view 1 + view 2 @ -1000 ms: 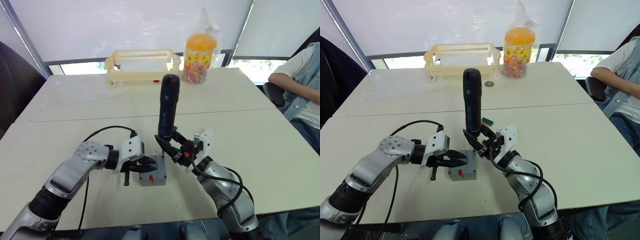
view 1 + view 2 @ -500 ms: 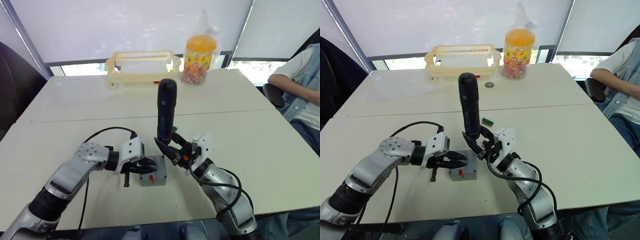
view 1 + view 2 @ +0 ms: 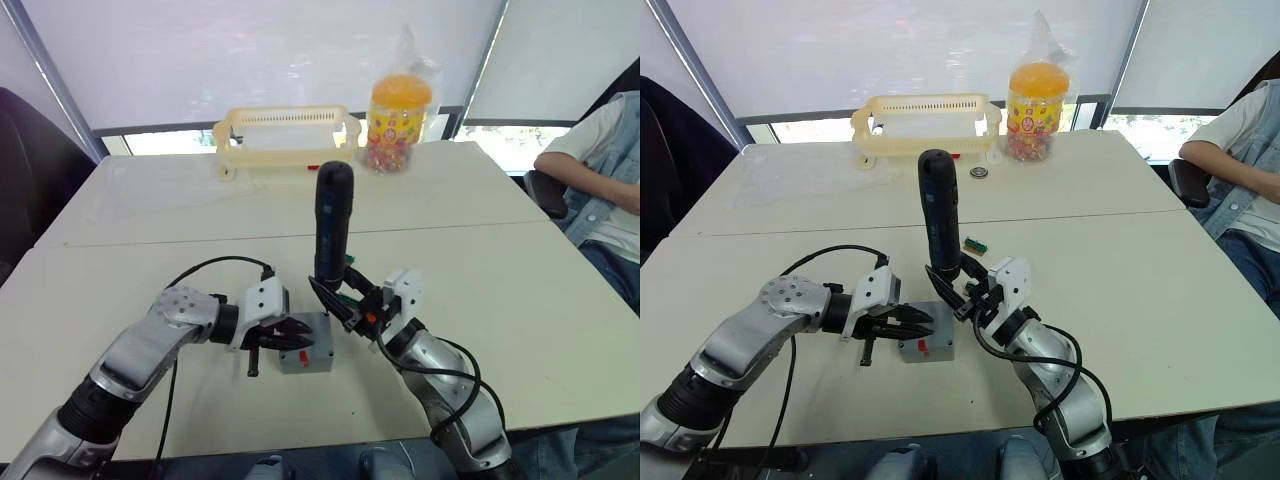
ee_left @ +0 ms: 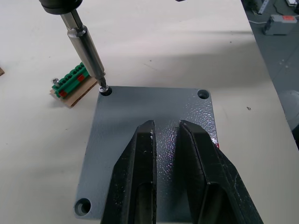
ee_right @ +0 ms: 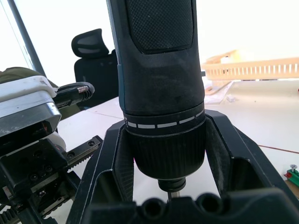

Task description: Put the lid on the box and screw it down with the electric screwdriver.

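The grey lid (image 4: 154,107) lies flat on the grey box (image 3: 318,360), which stands near the table's front edge and has a small red mark on its front wall. My left gripper (image 4: 166,125) rests its fingers on top of the lid, nearly together and holding nothing. My right gripper (image 3: 340,300) is shut on the lower end of the black electric screwdriver (image 3: 332,225). The tool stands almost upright. Its metal bit (image 4: 88,51) sits in the screw hole at one far corner of the lid.
A green-and-tan block (image 4: 70,84) lies just beyond the box. A pale yellow basket (image 3: 285,135) and an orange candy jar (image 3: 400,105) stand at the table's far edge. A person (image 3: 600,180) sits at the right. A small black part (image 3: 251,360) of my left gripper juts out left of the box.
The screwdriver's top has leaned slightly to the left and dropped a little. My left gripper has stayed on the lid.
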You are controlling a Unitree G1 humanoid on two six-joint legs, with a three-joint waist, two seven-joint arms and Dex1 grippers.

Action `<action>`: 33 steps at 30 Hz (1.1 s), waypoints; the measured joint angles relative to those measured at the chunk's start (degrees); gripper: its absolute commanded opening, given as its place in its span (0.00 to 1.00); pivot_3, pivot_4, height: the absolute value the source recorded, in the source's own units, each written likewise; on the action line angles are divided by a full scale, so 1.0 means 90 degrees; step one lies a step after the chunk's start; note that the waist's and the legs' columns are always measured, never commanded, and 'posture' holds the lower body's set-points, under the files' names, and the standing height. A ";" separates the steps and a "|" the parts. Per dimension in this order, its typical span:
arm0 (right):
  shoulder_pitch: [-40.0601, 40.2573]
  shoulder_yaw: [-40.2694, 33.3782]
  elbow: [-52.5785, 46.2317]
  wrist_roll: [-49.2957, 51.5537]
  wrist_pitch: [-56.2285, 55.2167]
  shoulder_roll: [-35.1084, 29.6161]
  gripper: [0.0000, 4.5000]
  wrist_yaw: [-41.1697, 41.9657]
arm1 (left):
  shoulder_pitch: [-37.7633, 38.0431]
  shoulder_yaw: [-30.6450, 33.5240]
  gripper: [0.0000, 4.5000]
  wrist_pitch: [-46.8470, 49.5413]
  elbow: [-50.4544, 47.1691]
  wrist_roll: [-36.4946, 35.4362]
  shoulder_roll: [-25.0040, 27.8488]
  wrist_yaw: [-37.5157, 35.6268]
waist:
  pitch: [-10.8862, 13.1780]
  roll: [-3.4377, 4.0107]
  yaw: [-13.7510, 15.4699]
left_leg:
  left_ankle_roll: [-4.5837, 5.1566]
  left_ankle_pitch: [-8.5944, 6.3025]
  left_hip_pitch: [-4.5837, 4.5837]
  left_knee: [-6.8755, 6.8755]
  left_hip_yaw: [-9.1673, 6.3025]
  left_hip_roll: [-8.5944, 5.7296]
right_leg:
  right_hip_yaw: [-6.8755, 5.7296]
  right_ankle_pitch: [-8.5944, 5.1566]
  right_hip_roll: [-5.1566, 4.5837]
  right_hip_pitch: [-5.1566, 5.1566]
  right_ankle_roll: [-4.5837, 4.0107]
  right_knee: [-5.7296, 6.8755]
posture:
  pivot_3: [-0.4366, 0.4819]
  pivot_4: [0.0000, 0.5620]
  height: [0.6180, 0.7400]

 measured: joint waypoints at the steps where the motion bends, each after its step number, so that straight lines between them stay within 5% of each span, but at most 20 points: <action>1: 0.0010 0.0002 0.0015 0.0000 -0.0021 0.0000 0.37 0.0004 | 0.0001 -0.0001 0.18 -0.0001 0.0000 0.0001 0.0000 0.0000 | -0.0001 0.0000 0.0000 | 0.0000 0.0000 0.0000 0.0000 0.0000 0.0000 | 0.0000 0.0000 0.0000 0.0000 0.0000 0.0000 | 0.48 0.27 1.00; 26: -0.0032 -0.0023 0.0349 0.0088 -0.0130 0.0059 0.37 0.0199 | 0.0053 -0.0002 0.18 0.0011 -0.0004 0.0077 0.0004 0.0000 | -0.0077 -0.0001 -0.0006 | 0.0006 -0.0004 0.0021 -0.0005 -0.0005 0.0007 | -0.0002 -0.0015 0.0000 0.0026 0.0000 -0.0008 | 0.48 0.27 1.00; 33: -0.0033 -0.0071 0.0394 0.0282 0.0104 0.0075 0.37 0.0202 | 0.0053 0.0001 0.18 0.0061 0.0022 0.0132 0.0043 -0.0025 | -0.0083 -0.0008 -0.0003 | 0.0013 -0.0010 0.0120 -0.0065 -0.0005 0.0006 | -0.0003 -0.0071 -0.0012 0.0102 -0.0003 -0.0029 | 0.48 0.27 1.00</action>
